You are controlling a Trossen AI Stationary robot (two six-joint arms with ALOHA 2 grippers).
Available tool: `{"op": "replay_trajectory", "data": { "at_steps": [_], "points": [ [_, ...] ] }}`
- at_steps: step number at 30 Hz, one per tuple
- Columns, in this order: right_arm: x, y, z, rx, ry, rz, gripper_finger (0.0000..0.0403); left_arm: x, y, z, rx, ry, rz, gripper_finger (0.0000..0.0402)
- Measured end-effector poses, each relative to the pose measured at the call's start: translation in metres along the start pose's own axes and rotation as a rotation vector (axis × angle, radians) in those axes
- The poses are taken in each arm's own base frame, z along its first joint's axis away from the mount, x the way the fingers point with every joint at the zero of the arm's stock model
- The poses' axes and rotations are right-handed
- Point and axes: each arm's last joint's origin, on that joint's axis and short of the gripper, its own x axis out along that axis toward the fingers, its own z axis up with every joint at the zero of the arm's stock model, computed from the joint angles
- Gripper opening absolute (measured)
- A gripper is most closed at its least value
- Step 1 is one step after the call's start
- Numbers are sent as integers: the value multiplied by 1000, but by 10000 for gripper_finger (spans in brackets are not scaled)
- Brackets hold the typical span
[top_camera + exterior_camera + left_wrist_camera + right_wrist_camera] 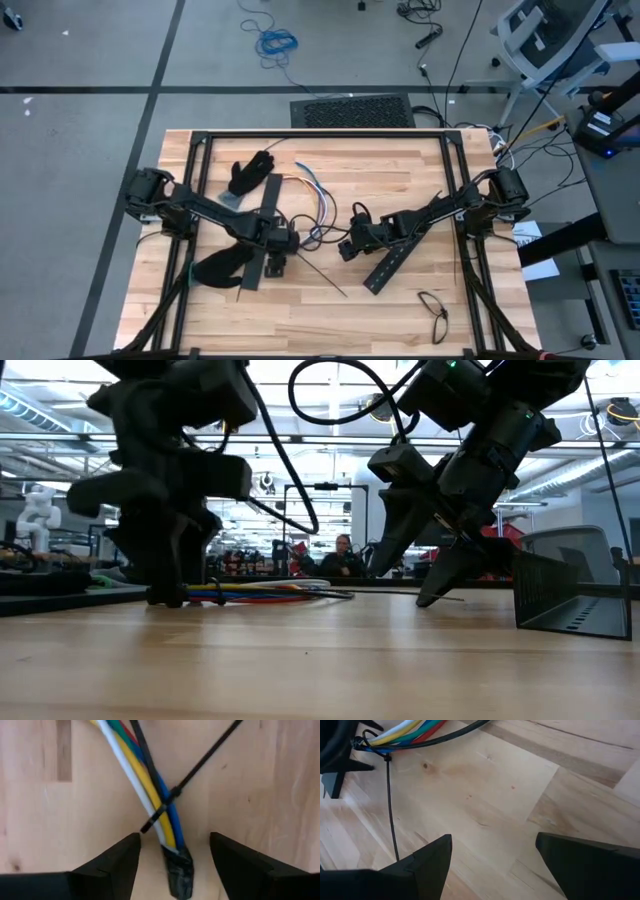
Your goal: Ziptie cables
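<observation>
So the bundle of thin white, yellow, blue, red and green cables (150,785) sits mid-table, and its black-taped end lies right between the spread fingers of the left gripper (174,865), which isn't gripping anything. Both wrist views show a thin dark plastic ziptie (192,775) already looped around the bundle, tail sticking out diagonally. From above, the cables (318,205) curve away toward the far edge. In the low view they (265,592) lie flat. The right gripper (492,865) is also wide open and empty, just beside, over bare butcher-block wooden table (520,805). No readable writing anywhere.
</observation>
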Motion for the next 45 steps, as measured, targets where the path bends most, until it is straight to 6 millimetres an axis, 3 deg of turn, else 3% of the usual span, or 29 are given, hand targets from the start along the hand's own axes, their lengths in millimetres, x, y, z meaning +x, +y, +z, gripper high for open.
{"op": "replay_trajectory", "data": {
  "at_steps": [4, 8, 9, 14, 18, 25, 29, 33, 38, 42, 45],
  "points": [
    [-1, 0, 0, -1, -1, 2, 295, 11, 0, -2, 10, 43, 23, 186],
    [-2, 0, 0, -10, 1, 2, 295, 0, 2, 4, 66, 26, 22, 54],
    [-2, 0, 0, -22, 1, 1, 295, -6, 4, 6, 75, 21, 20, 37],
    [-2, -1, 4, -43, -12, -2, 295, -47, 18, 28, 93, -59, 32, 35],
    [-9, -4, 14, -66, -93, -39, 295, -81, 30, 33, 74, -77, -19, 35],
    [-41, -14, 44, -3, -310, -148, 295, -137, 45, 11, 66, 45, -82, 35],
    [-52, -19, 63, 21, -369, -154, 295, -169, 52, 3, 149, 71, 26, 35],
    [-57, -26, 77, 39, -387, -174, 295, -191, 59, 7, 404, 96, 183, 35],
    [-67, -37, 94, 54, -413, -216, 295, -204, 65, 16, 810, 179, 425, 35],
    [-90, -48, 104, 76, -485, -292, 295, -208, 67, 31, 1060, 160, 581, 35],
    [-118, -56, 111, 87, -574, -335, 295, -220, 71, 44, 1089, 113, 718, 35]
  ]
}}
